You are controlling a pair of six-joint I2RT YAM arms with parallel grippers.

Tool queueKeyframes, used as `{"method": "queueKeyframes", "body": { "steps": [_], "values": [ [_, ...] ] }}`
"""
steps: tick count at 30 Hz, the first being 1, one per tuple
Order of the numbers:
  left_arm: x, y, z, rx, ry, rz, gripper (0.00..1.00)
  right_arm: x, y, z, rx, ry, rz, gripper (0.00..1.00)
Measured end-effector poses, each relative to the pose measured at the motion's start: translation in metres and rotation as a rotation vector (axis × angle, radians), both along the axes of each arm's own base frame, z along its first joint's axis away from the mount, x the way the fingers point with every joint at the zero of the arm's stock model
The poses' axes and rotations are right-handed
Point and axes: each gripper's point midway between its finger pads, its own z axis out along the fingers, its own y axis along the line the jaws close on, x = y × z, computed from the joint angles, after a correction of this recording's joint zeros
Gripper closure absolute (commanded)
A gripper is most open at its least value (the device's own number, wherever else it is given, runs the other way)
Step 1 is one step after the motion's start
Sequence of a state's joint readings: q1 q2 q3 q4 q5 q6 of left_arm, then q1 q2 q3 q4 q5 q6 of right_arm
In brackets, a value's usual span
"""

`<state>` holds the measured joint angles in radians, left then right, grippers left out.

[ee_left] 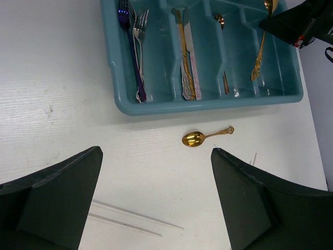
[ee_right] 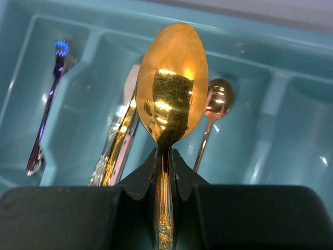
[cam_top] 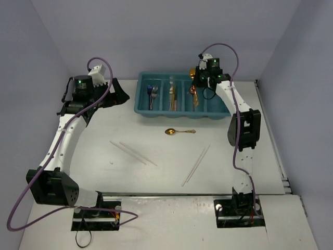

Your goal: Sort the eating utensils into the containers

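Note:
The teal cutlery tray [cam_top: 141, 99] lies at the back of the table. My right gripper [cam_top: 200, 79] hangs over its right half, shut on the handle of a gold spoon [ee_right: 171, 83], bowl up, also seen in the left wrist view [ee_left: 258, 52]. Below it in the tray lie a copper spoon [ee_right: 218, 99], knives [ee_right: 122, 138] and forks [ee_left: 136, 47], each sort in its own compartment. A second gold spoon [cam_top: 179, 131] lies on the table before the tray. My left gripper [cam_top: 119, 92] is open and empty, left of the tray, above the table.
Two pairs of thin pale sticks lie on the table, one pair left of centre [cam_top: 133, 152], one pair right of centre [cam_top: 196, 164]. Grey walls close in the back and sides. The right arm's elbow [cam_top: 244, 127] stands right of the tray.

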<state>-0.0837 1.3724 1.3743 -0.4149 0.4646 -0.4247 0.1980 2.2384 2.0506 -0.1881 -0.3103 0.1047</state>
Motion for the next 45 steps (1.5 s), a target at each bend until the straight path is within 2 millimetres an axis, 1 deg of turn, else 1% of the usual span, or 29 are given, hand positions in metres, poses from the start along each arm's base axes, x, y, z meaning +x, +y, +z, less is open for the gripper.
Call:
{"method": "queueKeyframes", "body": {
  "steps": [4,7,10,11,12,13,15,16,18,19,20,21,22,23,24,25,26,27,28,29,31,33,36,37,38,39,42,45],
  "values": [
    [-0.001,0.000,-0.005,0.002,0.012,0.002,0.15,0.007,-0.003,-0.010,0.018,0.012,-0.058,0.99],
    [-0.001,0.001,-0.007,0.002,0.015,0.003,0.15,0.009,-0.003,-0.021,0.026,0.024,-0.068,0.82],
    [-0.001,0.001,-0.006,0.003,0.015,0.003,0.15,0.006,-0.003,-0.036,0.022,0.052,-0.066,0.52],
    [-0.001,0.001,-0.007,0.003,0.015,0.003,0.15,0.003,-0.003,-0.042,0.018,0.064,-0.061,0.41],
    [-0.001,0.001,-0.006,0.002,0.015,0.003,0.15,0.000,-0.003,-0.047,0.012,0.075,-0.057,0.35],
    [-0.001,0.001,-0.006,0.003,0.015,0.003,0.15,-0.002,-0.002,-0.050,0.008,0.081,-0.047,0.32],
    [-0.001,0.001,-0.006,0.003,0.015,0.002,0.15,-0.006,0.000,-0.051,-0.006,0.082,-0.012,0.30],
    [-0.001,0.001,-0.006,0.003,0.015,0.002,0.15,-0.008,0.001,-0.048,-0.023,0.070,0.016,0.30],
    [-0.001,0.001,-0.006,0.003,0.015,0.002,0.15,-0.016,0.004,-0.035,-0.060,0.041,0.078,0.29],
    [-0.001,0.000,-0.006,0.002,0.014,0.002,0.15,-0.020,0.006,-0.025,-0.088,0.003,0.125,0.39],
    [-0.001,0.000,-0.006,0.002,0.014,0.002,0.15,-0.033,0.008,-0.014,-0.123,-0.025,0.176,0.51],
    [-0.001,0.000,-0.006,0.002,0.014,0.002,0.15,-0.049,0.010,-0.003,-0.159,-0.050,0.228,0.66],
    [-0.001,0.000,-0.006,0.002,0.013,0.002,0.15,-0.068,0.013,0.010,-0.196,-0.077,0.280,0.76],
    [-0.001,0.000,-0.006,0.002,0.013,0.002,0.15,-0.083,0.018,0.027,-0.237,-0.126,0.330,0.90],
    [-0.001,0.000,-0.006,0.002,0.012,0.002,0.15,-0.100,0.024,0.046,-0.276,-0.183,0.380,0.98],
    [-0.001,0.000,-0.006,0.002,0.012,0.002,0.15,-0.118,0.032,0.063,-0.307,-0.237,0.427,1.00],
    [-0.001,0.000,-0.006,0.002,0.012,0.002,0.15,-0.134,0.041,0.080,-0.333,-0.299,0.472,1.00],
    [-0.001,0.000,-0.006,0.002,0.011,0.002,0.15,-0.151,0.051,0.091,-0.356,-0.354,0.520,1.00],
    [0.000,0.000,-0.005,0.001,0.009,0.003,0.15,-0.167,0.060,0.096,-0.377,-0.395,0.568,1.00],
    [0.000,0.000,-0.005,0.001,0.008,0.003,0.15,-0.180,0.067,0.094,-0.401,-0.421,0.614,1.00],
    [0.000,0.000,-0.005,0.001,0.007,0.003,0.15,-0.200,0.071,0.071,-0.468,-0.418,0.698,1.00],
    [0.000,0.000,-0.005,0.001,0.007,0.002,0.15,-0.212,0.066,0.029,-0.559,-0.369,0.766,1.00],
    [0.000,0.000,-0.006,0.001,0.009,0.002,0.15,-0.240,0.051,-0.041,-0.685,-0.234,0.887,1.00],
    [0.000,0.000,-0.006,0.001,0.010,0.002,0.15,-0.249,0.046,-0.058,-0.721,-0.194,0.924,1.00],
    [0.000,0.000,-0.007,0.000,0.010,0.002,0.15,-0.254,0.043,-0.069,-0.748,-0.169,0.951,1.00],
    [0.000,0.000,-0.008,-0.001,0.012,0.002,0.15,-0.255,0.043,-0.074,-0.769,-0.162,0.967,1.00],
    [0.000,0.000,-0.010,-0.003,0.016,0.001,0.15,-0.249,0.047,-0.079,-0.812,-0.185,0.982,1.00],
    [0.000,0.000,-0.009,-0.004,0.011,0.001,0.15,-0.234,0.055,-0.078,-0.841,-0.222,0.967,1.00]
  ]
}}
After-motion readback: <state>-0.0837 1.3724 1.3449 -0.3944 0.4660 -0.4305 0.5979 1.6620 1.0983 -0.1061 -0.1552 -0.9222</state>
